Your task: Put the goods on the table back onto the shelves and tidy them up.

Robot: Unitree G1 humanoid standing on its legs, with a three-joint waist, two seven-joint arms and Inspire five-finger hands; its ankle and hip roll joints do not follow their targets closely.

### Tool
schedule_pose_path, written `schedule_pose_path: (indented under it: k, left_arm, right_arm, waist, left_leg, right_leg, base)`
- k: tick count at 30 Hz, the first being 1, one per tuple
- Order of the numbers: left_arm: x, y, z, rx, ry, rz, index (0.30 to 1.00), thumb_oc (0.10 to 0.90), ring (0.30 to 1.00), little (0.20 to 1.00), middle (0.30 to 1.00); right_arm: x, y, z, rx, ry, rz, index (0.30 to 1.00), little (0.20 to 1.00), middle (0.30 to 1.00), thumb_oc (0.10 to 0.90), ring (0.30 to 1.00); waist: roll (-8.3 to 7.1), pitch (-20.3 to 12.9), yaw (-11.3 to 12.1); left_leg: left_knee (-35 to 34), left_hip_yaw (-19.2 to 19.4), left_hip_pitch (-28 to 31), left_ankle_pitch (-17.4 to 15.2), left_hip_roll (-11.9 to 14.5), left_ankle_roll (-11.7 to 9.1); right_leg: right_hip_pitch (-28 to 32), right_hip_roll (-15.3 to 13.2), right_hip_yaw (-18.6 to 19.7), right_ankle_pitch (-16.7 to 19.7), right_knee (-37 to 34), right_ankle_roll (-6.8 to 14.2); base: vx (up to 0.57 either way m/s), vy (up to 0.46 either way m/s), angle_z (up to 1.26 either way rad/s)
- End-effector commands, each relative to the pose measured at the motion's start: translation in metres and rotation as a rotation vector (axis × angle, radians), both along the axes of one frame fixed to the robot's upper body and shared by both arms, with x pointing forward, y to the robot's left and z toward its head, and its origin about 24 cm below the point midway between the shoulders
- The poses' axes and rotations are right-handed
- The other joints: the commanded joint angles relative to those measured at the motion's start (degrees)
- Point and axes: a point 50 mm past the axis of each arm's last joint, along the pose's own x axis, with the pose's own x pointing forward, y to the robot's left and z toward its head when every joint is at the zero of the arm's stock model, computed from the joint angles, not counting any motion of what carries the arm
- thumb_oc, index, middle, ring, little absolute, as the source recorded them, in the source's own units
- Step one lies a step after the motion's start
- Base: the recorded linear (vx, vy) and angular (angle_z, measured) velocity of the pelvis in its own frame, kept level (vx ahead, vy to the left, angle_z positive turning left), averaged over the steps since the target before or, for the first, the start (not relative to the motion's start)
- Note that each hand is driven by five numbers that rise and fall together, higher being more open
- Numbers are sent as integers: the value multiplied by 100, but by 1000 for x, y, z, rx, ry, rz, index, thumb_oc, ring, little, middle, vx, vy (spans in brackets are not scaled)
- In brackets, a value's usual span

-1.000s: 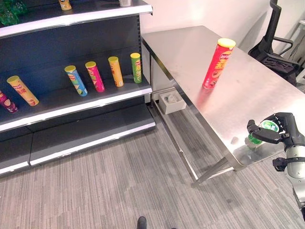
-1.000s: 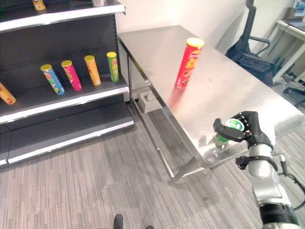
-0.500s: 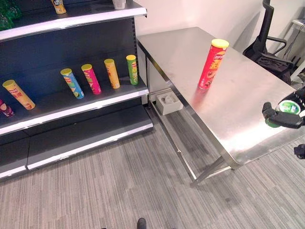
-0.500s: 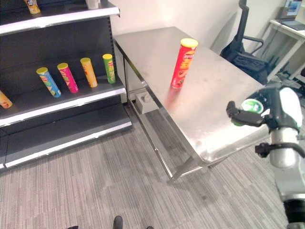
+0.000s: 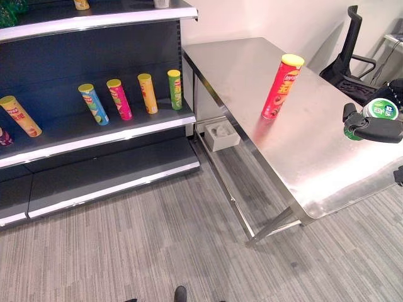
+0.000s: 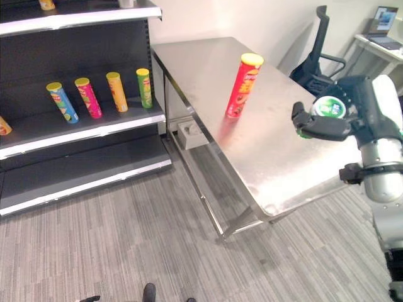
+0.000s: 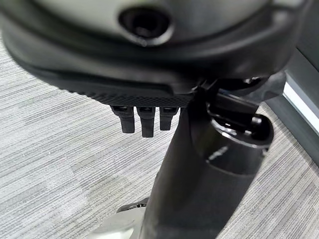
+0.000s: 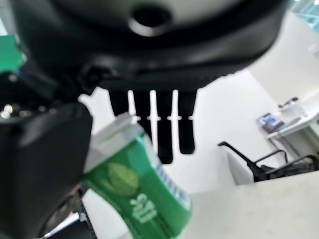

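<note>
My right hand point(image 6: 352, 119) is shut on a small green can with a white top point(image 6: 329, 107), held in the air over the right edge of the steel table point(image 5: 252, 63). In the right wrist view the green can point(image 8: 144, 194) sits between the thumb and the fingers point(image 8: 149, 114). A tall red chip can point(image 5: 281, 87) stands upright in the middle of the table. On the middle shelf point(image 5: 94, 132) to the left, several chip cans lean in a row, among them a blue one point(image 5: 92, 104) and a green one point(image 5: 174, 89). My left hand point(image 7: 142, 119) hangs over the carpet, fingers relaxed.
A black office chair point(image 5: 352, 50) stands behind the table's far right corner. A white box point(image 5: 220, 133) lies on the floor under the table, by the shelf unit. The bottom shelf board point(image 5: 107, 179) is bare. A desk with a laptop point(image 6: 381, 19) is at the far right.
My right hand has lifted the green can from low by the table's near corner up to above its right edge. The whole picture shifted a little with the camera.
</note>
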Motion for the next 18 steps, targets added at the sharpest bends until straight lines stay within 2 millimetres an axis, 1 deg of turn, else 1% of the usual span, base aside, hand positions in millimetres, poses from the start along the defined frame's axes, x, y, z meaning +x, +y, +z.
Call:
schedule_pose_path:
  k: [1, 9, 12, 13, 14, 15, 16, 17, 18]
  left_arm:
    - [12, 7, 3, 30, 1, -87, 900, 800, 900, 900, 900]
    - [10, 9, 2, 40, 9, -87, 900, 800, 900, 900, 900]
    - [12, 9, 4, 41, -7, -87, 900, 800, 900, 900, 900]
    - [14, 11, 5, 45, -15, -88, 900, 800, 900, 900, 900]
    - [25, 14, 8, 54, -45, -87, 900, 800, 900, 900, 900]
    - [25, 14, 8, 54, -47, -87, 900, 800, 900, 900, 900]
    - [40, 16, 12, 65, -88, -97, 900, 800, 900, 900, 900]
    - [40, 16, 12, 65, -88, -98, 900, 800, 900, 900, 900]
    - [42, 14, 12, 57, -91, -95, 900, 800, 900, 900, 900]
  right_arm:
    - [-13, 7, 80, -83, -293, 38, 300, 300, 300, 400, 300]
    - [-11, 8, 80, -75, -293, 44, 300, 300, 300, 400, 300]
    - [-12, 13, 84, -87, -308, 67, 300, 300, 300, 400, 300]
    - [-13, 17, 87, -99, -318, 85, 300, 300, 300, 400, 300]
    - [-16, 22, 95, -114, -350, 104, 300, 300, 300, 400, 300]
    - [-16, 22, 95, -114, -352, 104, 300, 300, 300, 400, 300]
    - [-22, 21, 107, -108, -398, 108, 300, 300, 300, 400, 300]
    - [-23, 21, 108, -108, -399, 106, 300, 300, 300, 400, 300]
    - [-26, 18, 110, -97, -411, 94, 300, 300, 300, 400, 300]
  waist:
    - [-164, -456, 299]
    - [-179, -480, 308]
    - [-177, -484, 311]
    - [-187, -439, 322]
    - [-245, -249, 333]
    - [-248, -255, 307]
    - [-368, 19, 331]
    - [-364, 0, 308]
    - [-369, -36, 287]
  left_leg:
    - [39, 394, 400, -458, 896, -658]
    - [39, 396, 404, -480, 860, -663]
    - [39, 367, 416, -498, 853, -661]
    - [105, 344, 378, -489, 861, -655]
    - [512, 282, 60, -530, 829, -683]
    - [605, 250, -16, -568, 822, -681]
    - [1298, 153, -667, -601, 786, -771]
    - [1350, 119, -731, -618, 783, -772]
    - [1079, 148, -789, -493, 982, -791]
  right_leg:
    - [-155, 77, -96, -135, 37, 234]
    - [-138, 36, -132, -116, 37, 249]
    - [-125, 39, -118, -124, 37, 239]
    - [-129, 34, -93, -122, 43, 227]
    - [-196, -10, -101, -107, 89, 191]
    - [-218, -15, -125, -107, 94, 192]
    - [-360, -102, -288, -112, 199, 143]
    - [-386, -99, -318, -114, 204, 143]
    - [-378, -109, -431, -99, 176, 202]
  base:
    - [0, 0, 0]
    - [0, 0, 0]
    - [0, 0, 0]
    - [-112, -17, 3]
    - [-122, -12, 4]
    - [-294, 1, 16]
    - [-194, 6, 50]
    - [-147, 73, 78]
    - [89, 241, 99]
